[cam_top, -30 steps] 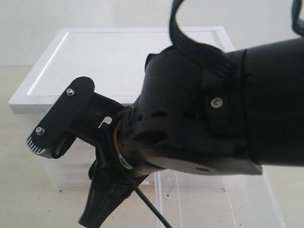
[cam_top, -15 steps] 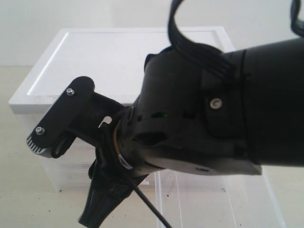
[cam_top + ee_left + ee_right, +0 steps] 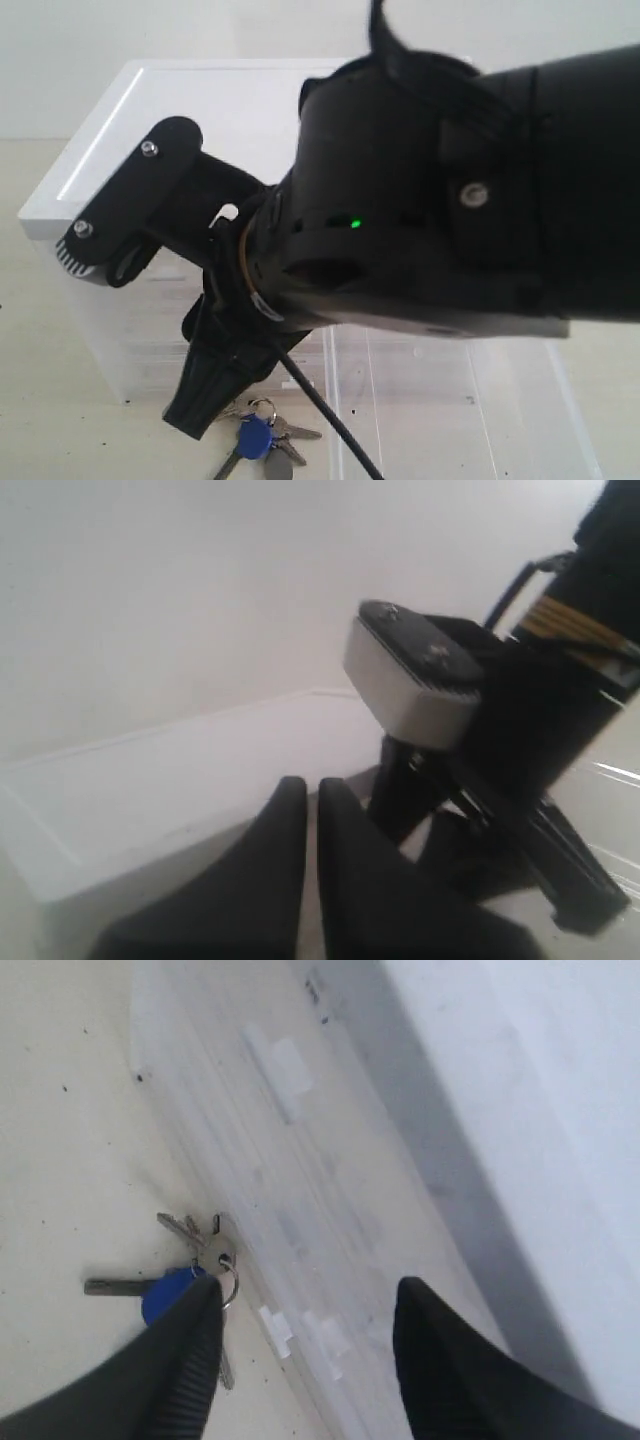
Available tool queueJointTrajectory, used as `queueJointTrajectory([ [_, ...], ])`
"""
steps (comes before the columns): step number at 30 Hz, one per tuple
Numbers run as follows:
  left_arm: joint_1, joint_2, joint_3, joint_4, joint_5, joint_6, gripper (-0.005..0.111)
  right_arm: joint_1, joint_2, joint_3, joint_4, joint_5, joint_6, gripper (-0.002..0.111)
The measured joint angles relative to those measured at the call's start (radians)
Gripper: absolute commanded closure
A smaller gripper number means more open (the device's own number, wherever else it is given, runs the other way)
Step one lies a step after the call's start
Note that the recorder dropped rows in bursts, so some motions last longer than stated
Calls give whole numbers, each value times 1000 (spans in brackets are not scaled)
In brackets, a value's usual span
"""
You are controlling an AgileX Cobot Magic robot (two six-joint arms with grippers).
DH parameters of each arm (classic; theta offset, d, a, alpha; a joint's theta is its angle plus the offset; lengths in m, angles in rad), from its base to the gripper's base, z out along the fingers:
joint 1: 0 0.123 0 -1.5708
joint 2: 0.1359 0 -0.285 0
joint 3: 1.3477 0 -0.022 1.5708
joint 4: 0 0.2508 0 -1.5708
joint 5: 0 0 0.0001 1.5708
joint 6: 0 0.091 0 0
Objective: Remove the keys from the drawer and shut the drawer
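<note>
The keys (image 3: 258, 440) lie on the table: silver keys on a ring with a blue fob, just left of the pulled-out translucent drawer (image 3: 470, 405). The drawer stands open at the lower right of the white cabinet (image 3: 200, 110). My right gripper (image 3: 205, 405) hangs high above the keys; the right arm fills most of the exterior view. In the right wrist view the right gripper (image 3: 310, 1285) is open and holds nothing, and the keys (image 3: 185, 1270) lie by one fingertip. My left gripper (image 3: 311, 784) is shut and empty, off to the side of the right arm.
Translucent plastic fronts with small white tab handles (image 3: 275, 1328) run next to the keys. The right wrist camera housing (image 3: 415, 680) shows in the left wrist view, over the cabinet's white top (image 3: 180, 780). Beige table (image 3: 60, 420) lies left of the cabinet.
The right arm has risen and shifted slightly, and the keys now show on the table under its gripper. They were not visible in the earlier frames.
</note>
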State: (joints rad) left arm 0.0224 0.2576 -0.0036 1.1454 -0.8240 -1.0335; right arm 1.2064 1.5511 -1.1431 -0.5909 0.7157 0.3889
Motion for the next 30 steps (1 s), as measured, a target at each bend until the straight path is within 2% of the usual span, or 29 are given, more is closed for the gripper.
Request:
queueJointTrajectory([
  [2, 0, 0, 0, 61, -35, -30, 102, 0, -37, -9, 2, 13, 4, 72],
  [6, 0, 0, 0, 129, -95, -58, 102, 0, -154, -14, 8, 48, 5, 103],
  [7, 0, 0, 0, 140, -112, -62, 102, 0, -192, -16, 12, 56, 5, 108],
  [10, 0, 0, 0, 175, -206, -63, 102, 0, -301, -19, 19, 67, 1, 108],
  [13, 0, -2, 0, 284, -344, -64, 102, 0, -403, -19, 15, 64, -7, 108],
  [15, -2, -2, 0, 343, -372, -88, 102, 0, -458, -19, -4, 80, -7, 108],
  [18, -2, -2, 0, 409, -387, -139, 102, 0, -501, -19, -45, 135, 10, 108],
  [23, -2, -2, 0, 414, -392, -185, 102, 0, -510, -19, -108, 222, 41, 108],
  [27, -2, -2, -4, 406, -392, -249, 102, 0, -510, -19, -122, 209, 46, 108],
  [30, -2, -2, -53, 400, -355, -335, 102, 0, -510, -19, -127, 185, 56, 108],
])
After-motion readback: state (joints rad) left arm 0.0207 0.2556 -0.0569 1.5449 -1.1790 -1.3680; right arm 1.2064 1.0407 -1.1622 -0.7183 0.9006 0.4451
